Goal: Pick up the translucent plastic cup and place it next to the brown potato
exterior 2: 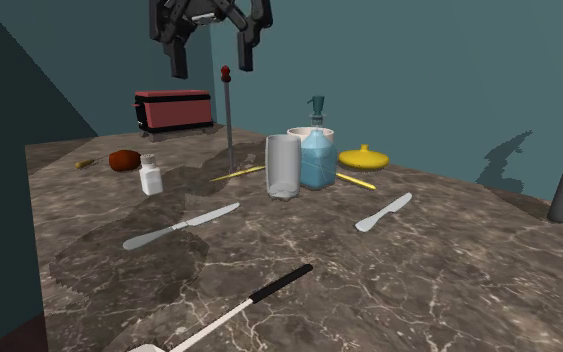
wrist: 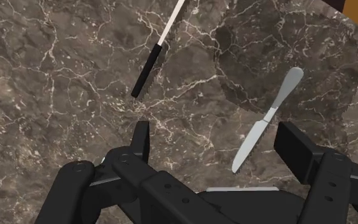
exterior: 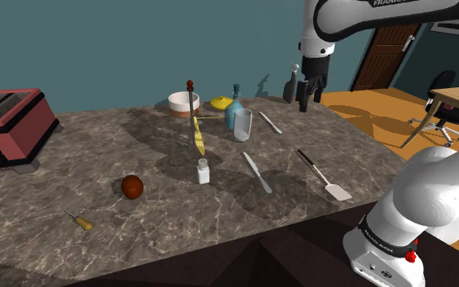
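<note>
Hand (exterior: 305, 104): fingers apart, empty, high above tabletop (exterior: 97, 147). Translucent cup (exterior: 243, 125): upright, just beside blue bottle (exterior: 235, 110), well apart from potato (exterior: 132, 187). Risk: descending fingers may clip bottle, toppling the light cup; white shaker (exterior: 204, 170) stands clear of both.

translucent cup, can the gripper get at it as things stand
Probably yes. The gripper hangs open and empty above the counter, and nothing covers the upright cup. The blue bottle stands close beside it, so the gripper would likely need to close across the cup's free sides.
</note>
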You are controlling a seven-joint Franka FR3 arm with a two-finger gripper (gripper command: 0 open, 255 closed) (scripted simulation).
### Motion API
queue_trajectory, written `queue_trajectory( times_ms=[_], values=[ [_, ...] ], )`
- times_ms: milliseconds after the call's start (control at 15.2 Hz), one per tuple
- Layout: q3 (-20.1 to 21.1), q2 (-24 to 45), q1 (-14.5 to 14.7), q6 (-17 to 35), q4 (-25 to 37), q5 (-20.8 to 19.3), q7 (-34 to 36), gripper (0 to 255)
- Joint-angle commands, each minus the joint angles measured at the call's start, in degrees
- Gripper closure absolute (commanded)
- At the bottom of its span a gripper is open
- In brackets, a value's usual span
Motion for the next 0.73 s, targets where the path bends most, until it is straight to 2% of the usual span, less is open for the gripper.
queue_trajectory(
  times_ms=[0,660],
  values=[
    [-0.6,3.3,0.0,3.2,0.9,0.0,-0.7,0],
    [-2.5,23.5,0.4,15.6,11.6,2.1,-4.2,0]
  ],
)
